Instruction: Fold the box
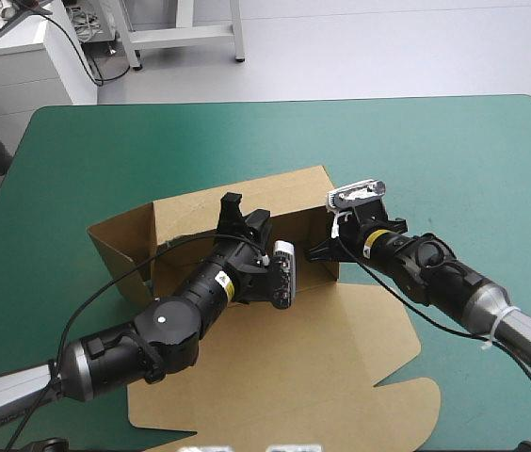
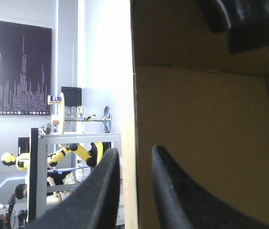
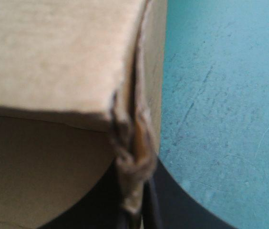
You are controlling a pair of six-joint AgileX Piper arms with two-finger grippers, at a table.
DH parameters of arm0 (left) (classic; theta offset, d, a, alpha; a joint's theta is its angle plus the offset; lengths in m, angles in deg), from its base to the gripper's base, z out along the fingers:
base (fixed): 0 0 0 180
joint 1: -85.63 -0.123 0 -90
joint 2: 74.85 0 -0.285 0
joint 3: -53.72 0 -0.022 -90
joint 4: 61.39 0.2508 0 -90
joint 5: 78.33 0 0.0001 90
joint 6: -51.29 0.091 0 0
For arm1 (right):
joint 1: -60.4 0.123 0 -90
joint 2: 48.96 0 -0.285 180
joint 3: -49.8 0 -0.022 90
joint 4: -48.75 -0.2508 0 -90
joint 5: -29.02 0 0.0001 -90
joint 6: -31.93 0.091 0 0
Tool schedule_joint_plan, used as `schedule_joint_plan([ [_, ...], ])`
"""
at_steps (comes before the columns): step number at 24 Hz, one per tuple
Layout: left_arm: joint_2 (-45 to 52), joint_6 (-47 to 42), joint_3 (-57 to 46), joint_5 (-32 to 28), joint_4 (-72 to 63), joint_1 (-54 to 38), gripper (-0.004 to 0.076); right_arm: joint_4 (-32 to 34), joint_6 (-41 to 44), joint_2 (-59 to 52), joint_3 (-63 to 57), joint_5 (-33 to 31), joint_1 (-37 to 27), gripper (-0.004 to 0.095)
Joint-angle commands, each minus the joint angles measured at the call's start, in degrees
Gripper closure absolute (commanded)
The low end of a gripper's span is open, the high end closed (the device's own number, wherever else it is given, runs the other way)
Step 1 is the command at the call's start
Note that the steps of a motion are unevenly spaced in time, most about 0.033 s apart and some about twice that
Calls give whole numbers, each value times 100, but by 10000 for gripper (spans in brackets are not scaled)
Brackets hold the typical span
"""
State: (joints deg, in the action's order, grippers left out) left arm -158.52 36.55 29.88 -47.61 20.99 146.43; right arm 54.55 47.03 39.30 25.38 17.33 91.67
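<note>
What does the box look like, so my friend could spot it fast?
Look at the teal-green table. In its middle lies the brown box, board with walls raised at the far end and a flat flap nearer. It's the only brown thing, pinched by the left tool and right tool.

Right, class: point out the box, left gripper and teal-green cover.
box [image 1: 275,377], high view: flat near panel.
left gripper [image 2: 133,155], left wrist view: midway between its jaws.
teal-green cover [image 1: 454,160], high view: bare far-right part.
</note>
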Motion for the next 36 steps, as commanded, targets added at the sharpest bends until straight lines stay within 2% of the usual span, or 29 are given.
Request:
schedule_joint_plan([
  [1, 256, -55, 149, 297, 146, 209, 426, -88, 159, 31, 216, 332, 8, 923],
  [4, 307, -55, 149, 614, 75, 406, 344, -76, 200, 71, 291, 307, -81, 923],
  [6, 353, -176, 149, 853, -11, 605, 318, -87, 200, 96, 367, 270, -176, 923],
  [12, 512, -186, 149, 1507, -50, 1460, 315, -87, 200, 96, 544, 153, -506, 923],
  [17, 605, -186, 149, 1828, -18, 2222, 321, -52, 200, 96, 620, -156, -729, 923],
  [21, 618, -725, 149, 2527, 612, 2482, 321, -52, 188, 85, 620, -506, -820, 923],
  [23, 618, -725, 322, 2799, 839, 2366, 321, -52, 188, 85, 620, -672, -830, 925],
  [25, 618, -589, 808, 2732, 649, 2214, 321, -52, 188, 85, 697, -944, -834, 925],
  [26, 618, -413, 1235, 2661, 450, 2075, 321, -52, 158, 85, 854, -1371, -834, 925],
  [27, 618, -324, 1421, 2597, 308, 1989, 321, -52, 117, 85, 939, -1532, -834, 925],
  [29, 618, 315, 2250, 2273, -598, 1407, 321, -42, -67, 85, 1376, -2106, -834, 925],
  [31, 618, 921, 2933, 2196, -1637, 673, 321, 84, -104, 85, 1756, -2524, -834, 927],
  [36, 608, 2021, 4157, 2646, -4302, -1210, 321, 500, -104, 163, 2661, -3840, -844, 927],
])
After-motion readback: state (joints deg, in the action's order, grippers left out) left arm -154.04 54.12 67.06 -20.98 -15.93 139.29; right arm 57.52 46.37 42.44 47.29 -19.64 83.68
